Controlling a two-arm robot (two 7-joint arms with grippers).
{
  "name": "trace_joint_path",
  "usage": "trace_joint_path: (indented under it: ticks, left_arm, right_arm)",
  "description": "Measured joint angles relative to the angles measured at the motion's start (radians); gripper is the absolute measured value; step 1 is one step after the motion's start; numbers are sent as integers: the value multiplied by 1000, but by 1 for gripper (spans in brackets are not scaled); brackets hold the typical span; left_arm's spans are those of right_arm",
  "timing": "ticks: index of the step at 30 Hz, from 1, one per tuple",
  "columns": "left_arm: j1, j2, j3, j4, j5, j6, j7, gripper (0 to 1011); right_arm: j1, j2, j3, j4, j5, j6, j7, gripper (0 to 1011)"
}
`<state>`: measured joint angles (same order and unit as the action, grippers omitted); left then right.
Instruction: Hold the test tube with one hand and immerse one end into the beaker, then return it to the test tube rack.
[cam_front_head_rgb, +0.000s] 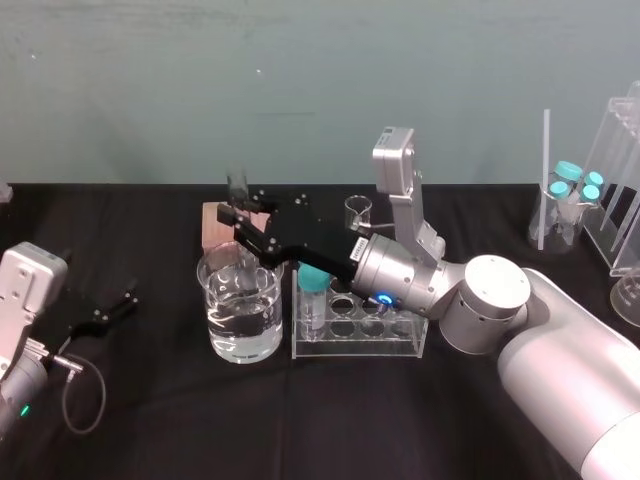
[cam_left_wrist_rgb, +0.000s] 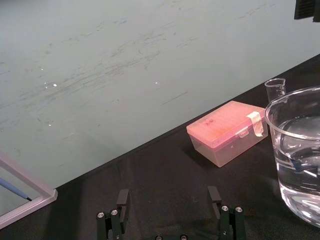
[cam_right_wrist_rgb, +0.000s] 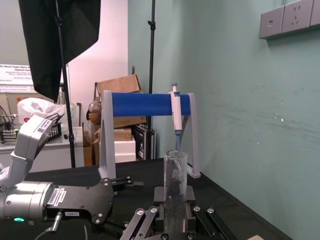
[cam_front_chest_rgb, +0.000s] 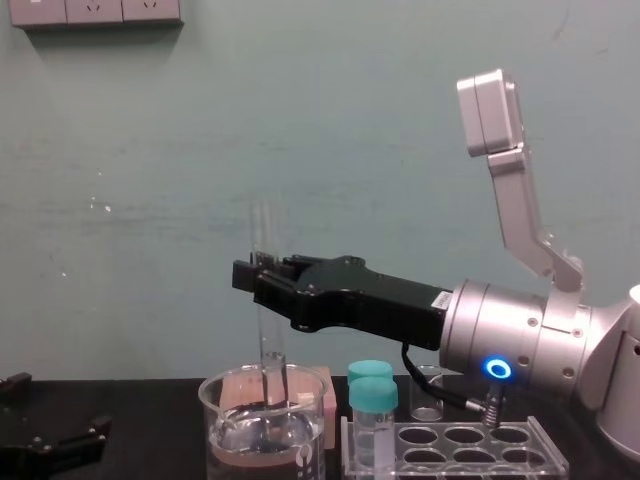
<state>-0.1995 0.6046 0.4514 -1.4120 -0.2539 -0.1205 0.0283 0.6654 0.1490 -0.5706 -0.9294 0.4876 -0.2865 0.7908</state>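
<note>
Right gripper (cam_front_chest_rgb: 262, 282) pinches the upright test tube (cam_front_chest_rgb: 268, 340), its lower end inside the beaker (cam_front_chest_rgb: 222, 405), just beside the rack (cam_front_chest_rgb: 452, 452). Left gripper (cam_front_head_rgb: 108, 312) sits parked on the table (cam_front_head_rgb: 150, 420), fingers spread.

On the table (cam_front_head_rgb: 150, 420) the beaker (cam_front_head_rgb: 240, 312) stands just left of the test tube rack (cam_front_head_rgb: 360, 346); the test tube (cam_front_chest_rgb: 272, 345) reaches down into the beaker.

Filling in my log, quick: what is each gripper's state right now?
Left gripper: open, empty, low at the left.
Right gripper: shut on the test tube, above the beaker.
</note>
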Motion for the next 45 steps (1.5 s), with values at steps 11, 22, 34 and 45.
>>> trace_joint_path:
  ticks: [11,22,34,45]
  left_arm:
    - [0,0,0,0,0,0,0,1000]
    - [0,0,0,0,0,0,0,1000]
    - [0,0,0,0,0,0,0,1000]
    - [0,0,0,0,0,0,0,1000]
  right_arm:
    - [-5,-8,8,9,1,9,1,226]
    - [-5,-16,7,17,1,14,4,226]
    - [-7,-18,7,26,-5,17,4,226]
    - [-6,-21,7,29,-8,18,4,226]
